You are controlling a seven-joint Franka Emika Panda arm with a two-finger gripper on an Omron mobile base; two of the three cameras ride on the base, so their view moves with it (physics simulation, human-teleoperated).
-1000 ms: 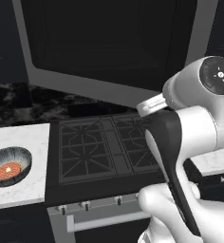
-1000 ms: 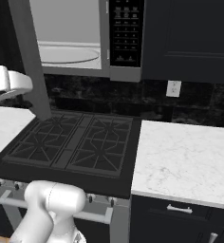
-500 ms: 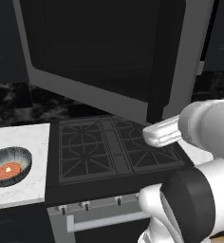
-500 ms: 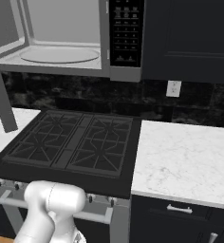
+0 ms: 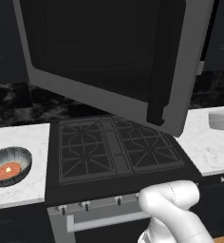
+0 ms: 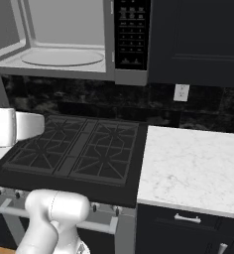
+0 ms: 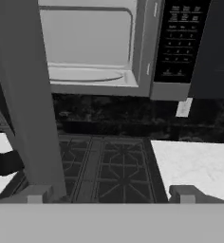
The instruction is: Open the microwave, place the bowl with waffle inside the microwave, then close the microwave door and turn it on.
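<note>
Above the stove [image 6: 74, 149], the microwave door [image 5: 109, 57] hangs swung wide: opening looks done, fetching the bowl comes next

Light grey cavity and turntable [image 6: 62, 57] of the microwave [image 6: 79, 42] lie bare. On the left counter [image 5: 19, 194], close beside the oven, sits the bowl [image 5: 9, 163] with the waffle [image 5: 8, 169] inside. Gripper [image 7: 111, 193] in the hand view has its fingertips spread wide, holding nothing. My judgement: the arm must swing left and down to the bowl's rim, keeping off the door

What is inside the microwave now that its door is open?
Inside the microwave sits just a round turntable on the light grey floor. The bowl with the waffle rests on the counter. The cavity's left part is hidden.
</note>
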